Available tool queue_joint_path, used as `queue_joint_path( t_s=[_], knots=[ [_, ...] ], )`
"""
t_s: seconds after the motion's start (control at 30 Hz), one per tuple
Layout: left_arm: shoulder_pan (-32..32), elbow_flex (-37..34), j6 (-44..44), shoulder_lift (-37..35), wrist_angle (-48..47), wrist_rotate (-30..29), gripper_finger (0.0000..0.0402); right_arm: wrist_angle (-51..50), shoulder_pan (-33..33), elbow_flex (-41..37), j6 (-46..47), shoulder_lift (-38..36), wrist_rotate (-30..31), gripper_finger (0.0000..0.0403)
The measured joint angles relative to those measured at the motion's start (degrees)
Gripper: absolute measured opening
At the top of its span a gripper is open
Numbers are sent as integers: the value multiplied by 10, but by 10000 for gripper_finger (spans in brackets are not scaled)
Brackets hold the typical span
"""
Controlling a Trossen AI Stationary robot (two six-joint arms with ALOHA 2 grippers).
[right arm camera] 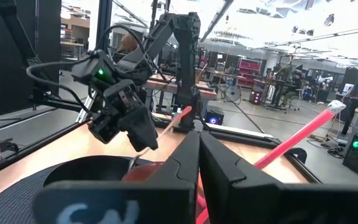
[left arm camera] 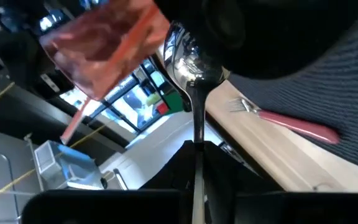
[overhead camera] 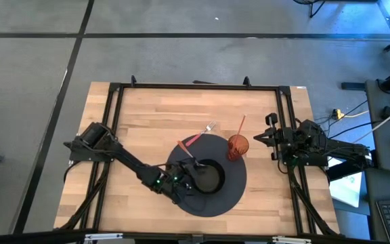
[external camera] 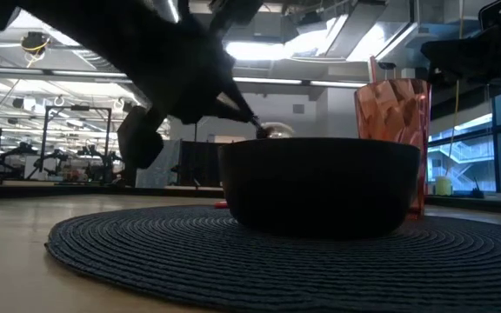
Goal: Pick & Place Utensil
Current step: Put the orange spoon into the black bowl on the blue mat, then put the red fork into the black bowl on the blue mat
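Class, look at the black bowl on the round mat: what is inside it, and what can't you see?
The left gripper holds a spoon at the black bowl rim. No contents show from above; the low view's bowl wall hides the inside.

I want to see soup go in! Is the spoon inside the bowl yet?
Not yet. The left gripper holds the spoon with its scoop at the bowl's rim, above the edge, not down inside.

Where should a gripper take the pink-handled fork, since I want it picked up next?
Grip the fork at the middle of its pink handle, coming straight down from above: it lies flat, half on the mat, and its handle is the widest, clearest part.
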Motion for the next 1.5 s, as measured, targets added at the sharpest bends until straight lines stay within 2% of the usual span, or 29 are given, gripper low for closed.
queue_joint_path(
  t_s=[0.2, 0.43, 0.83, 1.03, 1.17, 1.23, 1.27, 1.37, 1.43, 1.5],
  knots=[
    [-5, 10, 38, 0, -2, 28, 48, 0, 0, 0, 0, 0, 0, 13],
    [-5, 10, 49, 0, -3, 26, 80, 0, 0, 0, 0, 0, 0, 13],
    [-5, 10, 44, 0, -3, 7, 94, 0, 0, 0, 0, 0, 0, 13],
    [6, 17, -53, -40, -1, -20, 88, 0, 0, 0, 0, 0, 0, 13],
    [28, 17, -157, -96, -8, -8, 77, 0, 0, 0, 0, 0, 0, 13],
    [46, 17, -248, -143, -53, 36, 70, 0, 0, 0, 1, 0, 0, 13],
    [58, 17, -306, -167, -87, 82, 65, 0, 0, 0, 1, 0, 0, 13],
    [122, 17, -493, -243, -194, 302, 48, -2, 0, 0, 2, 0, 0, 13],
    [188, -1, -584, -286, -205, 442, 33, -2, 0, 0, 2, 0, 0, 13],
    [255, -40, -634, -314, -185, 536, 15, -2, 0, 0, 1, 0, 0, 13]
  ],
)
